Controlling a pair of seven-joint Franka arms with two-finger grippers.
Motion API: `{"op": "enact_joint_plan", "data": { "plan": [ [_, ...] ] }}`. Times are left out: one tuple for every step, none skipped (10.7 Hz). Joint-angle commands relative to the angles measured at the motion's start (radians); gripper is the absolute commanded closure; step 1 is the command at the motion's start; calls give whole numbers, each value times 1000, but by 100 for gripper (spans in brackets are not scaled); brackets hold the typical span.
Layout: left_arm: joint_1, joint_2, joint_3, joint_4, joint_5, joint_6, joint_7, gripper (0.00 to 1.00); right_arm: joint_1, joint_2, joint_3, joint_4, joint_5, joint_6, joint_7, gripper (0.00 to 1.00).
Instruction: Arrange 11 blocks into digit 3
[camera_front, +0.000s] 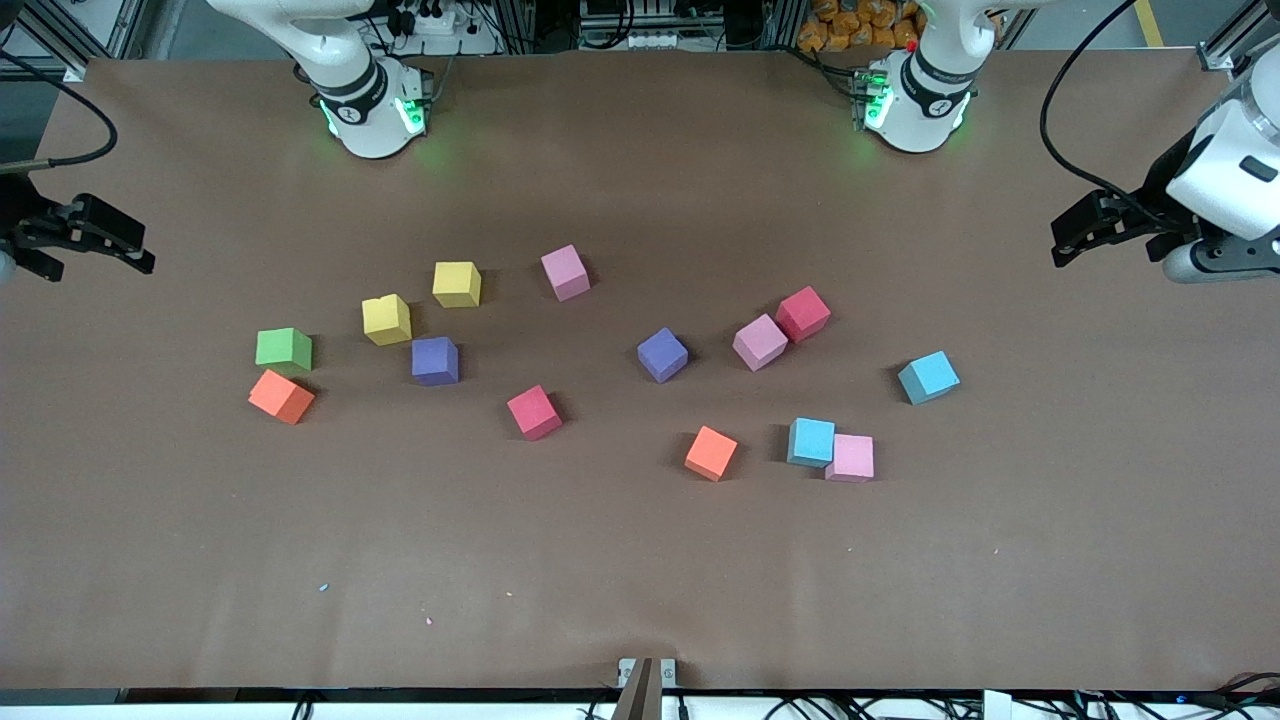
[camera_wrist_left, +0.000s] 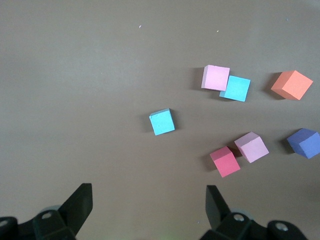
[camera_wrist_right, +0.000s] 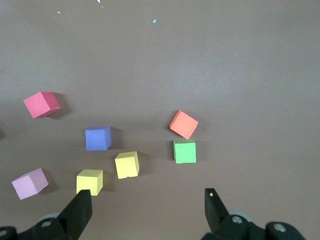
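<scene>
the blocks are small matte foam cubes, so they are probably light, a little squashy and not slippery; a gentle pinch across two opposite flat sides, low on the cube, should do. lowest in the front frame, toward the left arm's end, a pale pink block touches a sky-blue block, with an orange block near them. higher up come a crimson block, a second orange block and a lone sky-blue block. at mid-frame sit two purple blocks, a green cube, and a pink block touching a second crimson block. highest are two yellow blocks and a third pink block. a cube has no long axis, but each is turned its own way, so the wrist must match it. no digit 3 is begun. the left gripper and right gripper wait with fingers spread wide, empty, over bare table at the frame's side edges.
</scene>
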Motion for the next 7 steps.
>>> {"op": "enact_joint_plan", "data": {
  "plan": [
    [-44,38,-11,-16,-15,8,-43,0,-7,18,10,17,-12,-15,-9,0],
    [-94,72,-11,-20,-12,28,-123,0,-4,22,12,14,-11,-15,-11,0],
    [-135,92,-17,-48,-16,70,-211,0,-6,31,12,3,0,-17,-13,0],
    [-175,98,-17,-109,-13,130,-300,0,2,32,13,-25,2,-11,-13,0],
    [-212,99,-19,-172,-15,194,-356,0,21,34,15,-60,3,-4,-13,0],
    [-258,104,-17,-232,-15,262,-440,0,51,35,16,-112,5,9,-25,0],
    [-312,137,-17,-255,-9,308,-534,0,98,35,16,-184,5,55,-35,0]
  ]
}}
